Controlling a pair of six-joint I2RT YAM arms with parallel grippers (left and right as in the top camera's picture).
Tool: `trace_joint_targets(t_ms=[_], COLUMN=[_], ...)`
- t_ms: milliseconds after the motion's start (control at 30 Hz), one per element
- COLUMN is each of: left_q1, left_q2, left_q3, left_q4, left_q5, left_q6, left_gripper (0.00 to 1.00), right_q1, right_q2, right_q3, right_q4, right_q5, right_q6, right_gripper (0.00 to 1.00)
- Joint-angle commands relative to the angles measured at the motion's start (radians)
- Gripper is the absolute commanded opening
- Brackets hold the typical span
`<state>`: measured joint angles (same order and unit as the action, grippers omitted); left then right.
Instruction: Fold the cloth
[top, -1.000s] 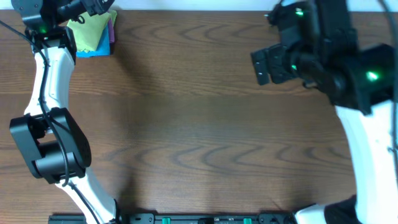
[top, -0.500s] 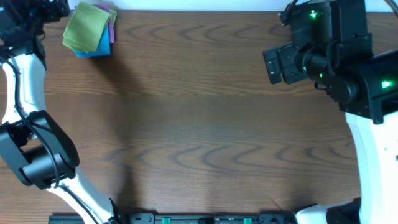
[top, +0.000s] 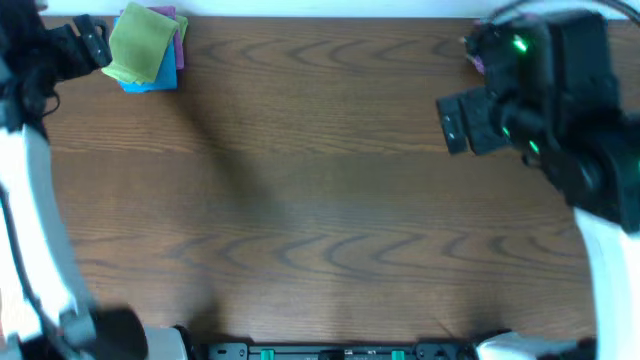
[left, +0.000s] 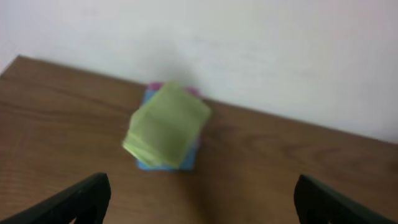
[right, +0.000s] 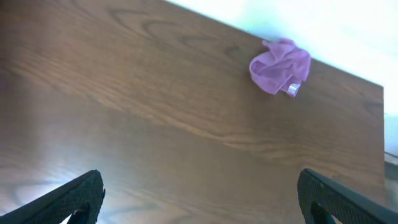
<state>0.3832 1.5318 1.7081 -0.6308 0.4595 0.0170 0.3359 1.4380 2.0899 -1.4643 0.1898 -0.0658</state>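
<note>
The cloth lies at the far left corner of the bench. It is squared into a compact pad and rests on top of a blue cloth, with a purple cloth showing along the stack's right side.

The left gripper hangs just short of the stack on its left side. Its jaws are spread wide and nothing is between them. The right gripper is over the far right part of the bench, well apart from the cloth, and is likewise wide open and empty.

I judge the fold to be complete and the cloth released. If so, little work remains, and the step in hand is clearing the arms. The next move should take the left arm away from the corner without brushing the stack, which looks light and easy to shift.

The left wrist view, though soft, shows layered edges on the cloth's near side, which supports the reading of a folded pad. The overhead view also shows a layered lower edge on the green cloth.

The right wrist view shows a crumpled purple rag near the far right corner, with a small silvery item against it that I cannot identify. In the overhead view the right arm covers almost all of that rag.
</note>
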Motion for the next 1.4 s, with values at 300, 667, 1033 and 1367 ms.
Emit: trace_joint_targets(t_ms=[300, 667, 1033, 1367], left_q1=[-0.413, -0.436, -0.436, -0.436], left_q2=[-0.627, -1.250, -1.271, -1.271], left_q3=[-0.089, -0.696, -0.858, -0.858], left_q4=[-0.512, -0.421, -0.326, -0.499], left_q5=[-0.336, -0.393, -0.333, -0.332], left_q6=[-0.107, -0.242, -0.291, -0.291], left_gripper=[0.96, 0.96, 0.95, 0.96], right_q1=[-0.005, -0.005, -0.005, -0.005], right_q2=[-0.660, -1.166, -1.170, -1.170], right_q3=[-0.702, -1.051, -1.132, -1.132], right_q4=[0.152, 0.216, 0.418, 0.290], right_q5=[-0.198, -0.262, -0.284, -0.284], right_q6=[0.164, 0.185, 0.192, 0.192], right_gripper=[0.98, 0.99, 0.99, 0.99])
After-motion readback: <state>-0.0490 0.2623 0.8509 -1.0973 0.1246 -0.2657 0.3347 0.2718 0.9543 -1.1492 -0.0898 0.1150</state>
